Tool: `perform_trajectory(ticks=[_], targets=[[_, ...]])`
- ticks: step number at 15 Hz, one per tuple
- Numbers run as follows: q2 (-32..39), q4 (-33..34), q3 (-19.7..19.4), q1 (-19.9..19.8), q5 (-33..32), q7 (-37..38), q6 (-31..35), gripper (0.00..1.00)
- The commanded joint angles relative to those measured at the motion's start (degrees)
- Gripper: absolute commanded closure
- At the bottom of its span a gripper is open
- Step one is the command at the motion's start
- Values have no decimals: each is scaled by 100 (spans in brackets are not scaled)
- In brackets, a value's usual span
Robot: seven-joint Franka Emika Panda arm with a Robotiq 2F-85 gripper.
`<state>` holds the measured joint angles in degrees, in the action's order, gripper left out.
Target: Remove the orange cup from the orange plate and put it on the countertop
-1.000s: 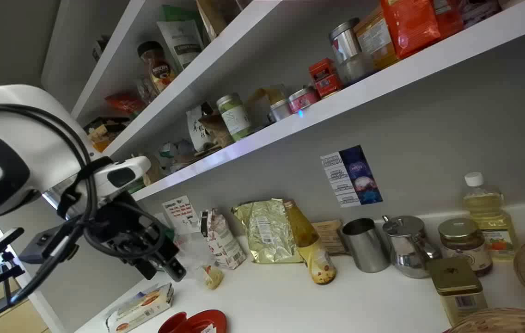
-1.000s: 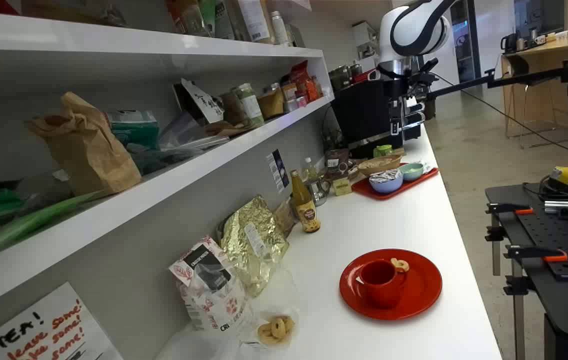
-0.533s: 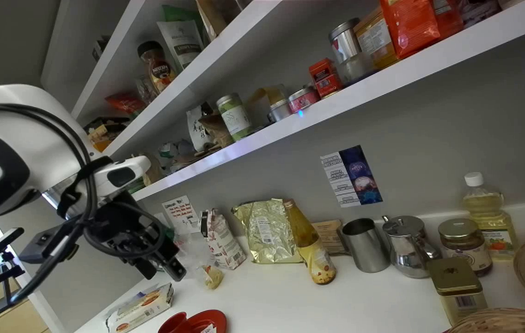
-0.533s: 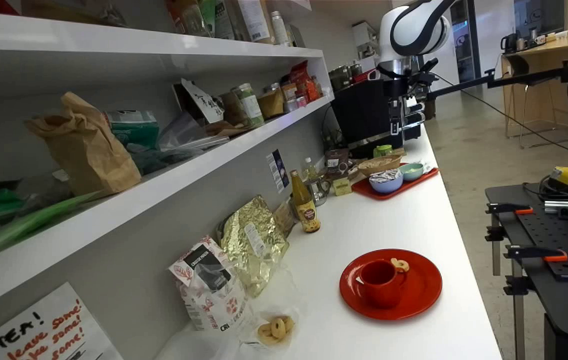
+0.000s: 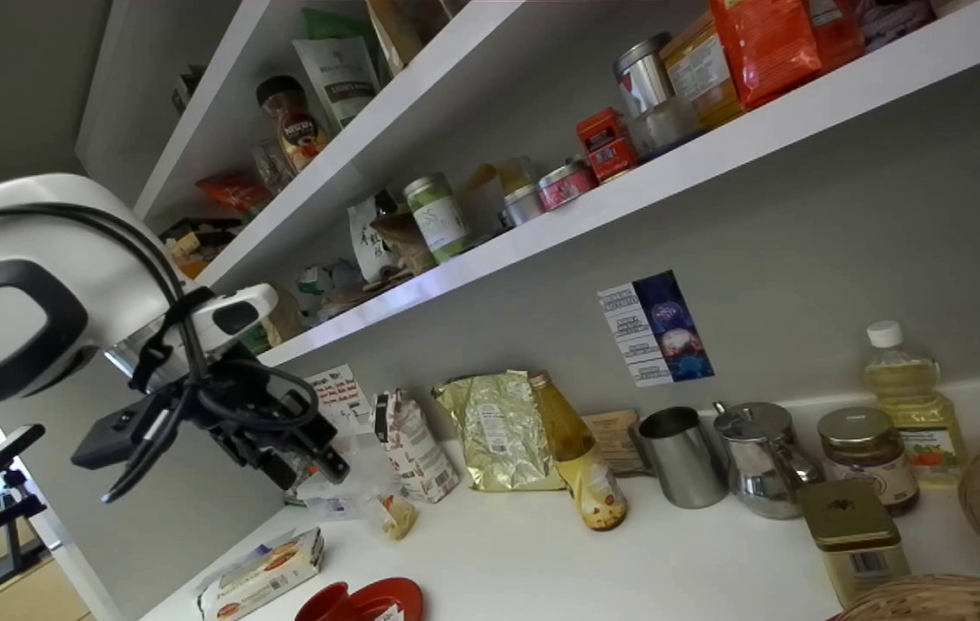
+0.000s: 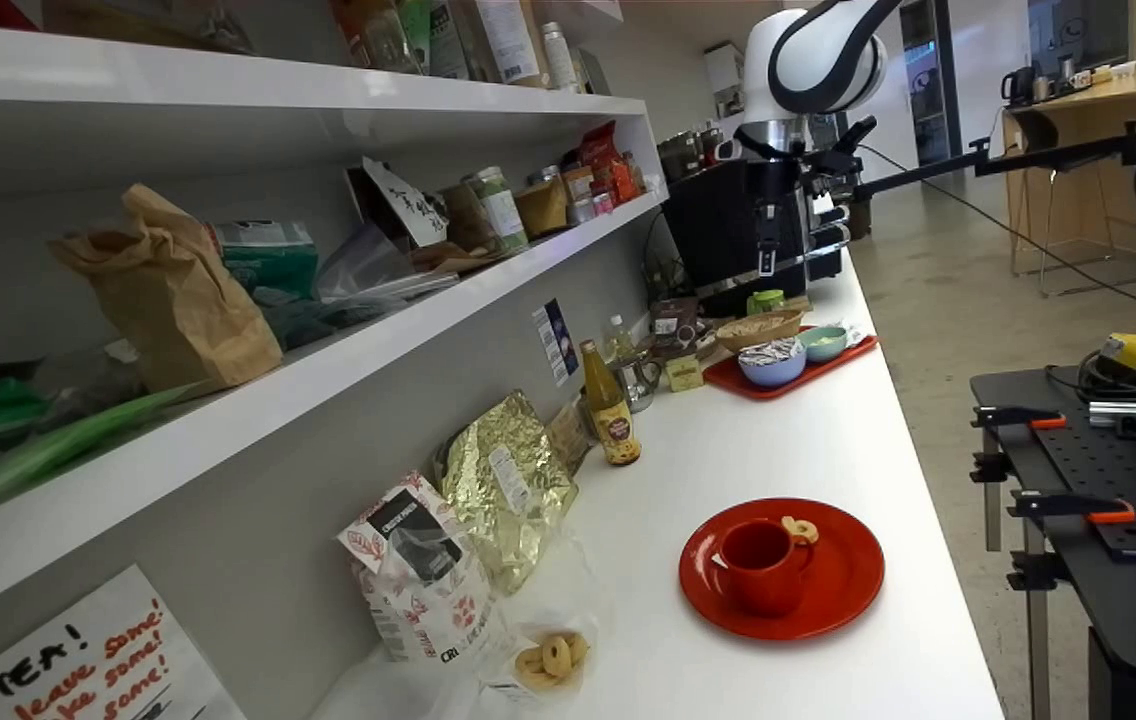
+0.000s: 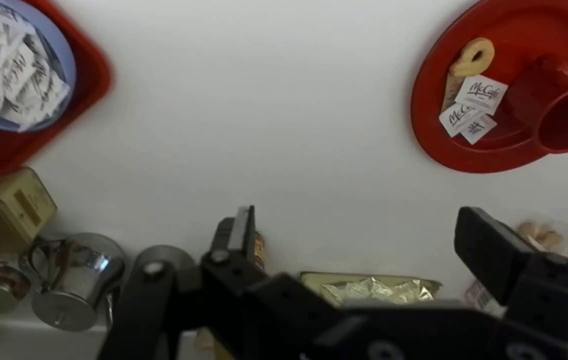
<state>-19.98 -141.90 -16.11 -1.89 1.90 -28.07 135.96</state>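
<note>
The orange cup, red-orange with a handle, stands on the orange plate in an exterior view: cup (image 6: 766, 585), plate (image 6: 853, 570). Both are partly cut off in an exterior view: cup (image 5: 326, 601), plate (image 5: 401, 595). In the wrist view the cup (image 7: 534, 102) and plate (image 7: 554, 30) are at the upper right. A biscuit ring and white packets lie on the plate beside the cup. My gripper (image 7: 356, 214) is open and empty, high above the pale countertop (image 7: 274, 110). It also shows in both exterior views (image 5: 310, 470) (image 6: 766, 262), well apart from the cup.
White wall shelves (image 6: 428, 320) run above the counter's back. Along the wall stand a bottle (image 6: 612, 415), a gold foil bag (image 6: 503, 480), a flour bag (image 6: 418, 570) and a steel pitcher (image 5: 684, 461). A red tray (image 6: 758, 388) with bowls lies farther along. Biscuits (image 6: 553, 660) lie in clear plastic.
In the last half second my arm has shifted towards the wall and the gripper has risen slightly. The cup and plate have not moved.
</note>
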Motion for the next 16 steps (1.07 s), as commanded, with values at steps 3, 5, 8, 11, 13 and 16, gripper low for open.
perform_trajectory(ticks=[3, 5, 8, 11, 13, 16], targets=[[467, 223, 618, 458, 419, 255, 760, 0], [754, 351, 791, 677, 731, 410, 999, 0], [1227, 575, 1004, 949, 1248, 387, 1093, 0], [1867, 826, 1313, 1049, 1592, 370, 1052, 0], [2240, 960, 1553, 1019, 1651, 402, 1029, 0], [2728, 1092, 1882, 927, 1613, 391, 1009, 0]])
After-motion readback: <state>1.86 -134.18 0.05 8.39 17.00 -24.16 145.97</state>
